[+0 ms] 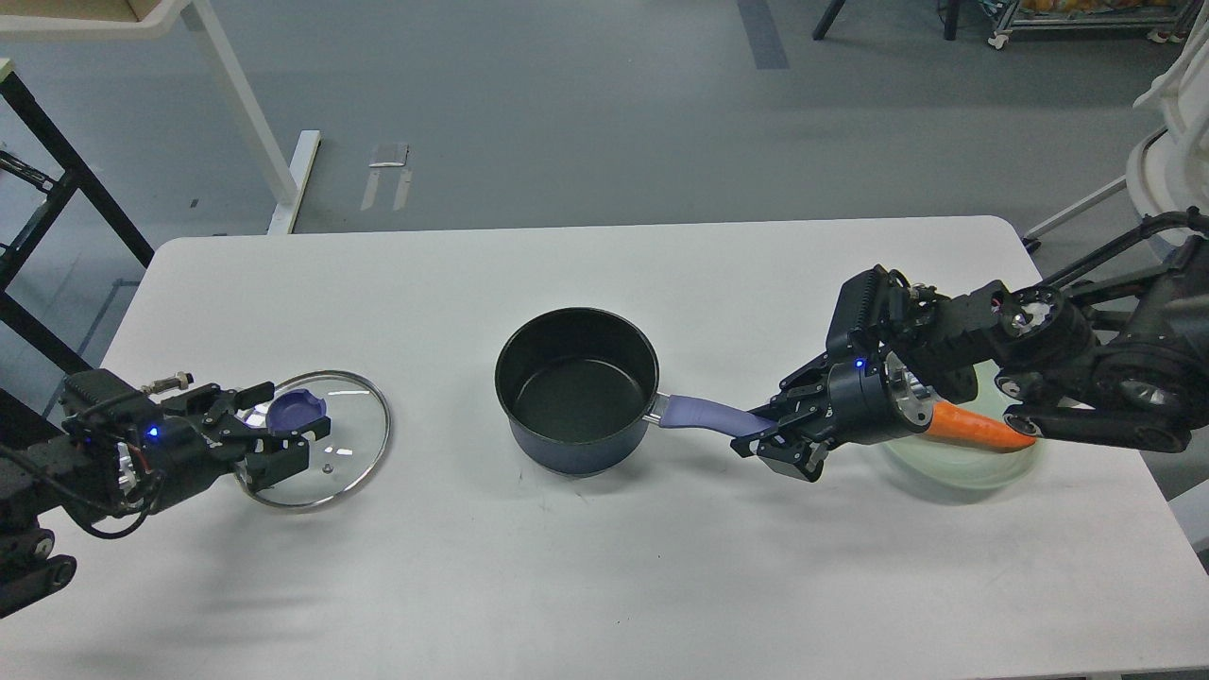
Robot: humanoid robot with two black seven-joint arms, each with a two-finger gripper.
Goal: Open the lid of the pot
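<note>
From my station I saw the pot (576,389) standing uncovered near the middle of the white tabletop (604,586), its black inside bare and its purple handle (704,414) pointing toward my right side. The lid (316,439) lay flat on the tabletop well to the left of the pot, apart from it, with its purple-blue knob (296,409) facing up. My left pincer (300,442) reached over the lid from the left, its fingers spread apart; one finger sat just beyond the knob and the other just on the near side, so the knob lay between them, and I could not tell whether either finger touched it. My right pincer (760,436) was at the far end of the pot's handle, its fingers closed around that end. Behind the right pincer a pale green plate (963,467) rested on the tabletop with an orange carrot (978,427) on it, both partly hidden by the arm.
</note>
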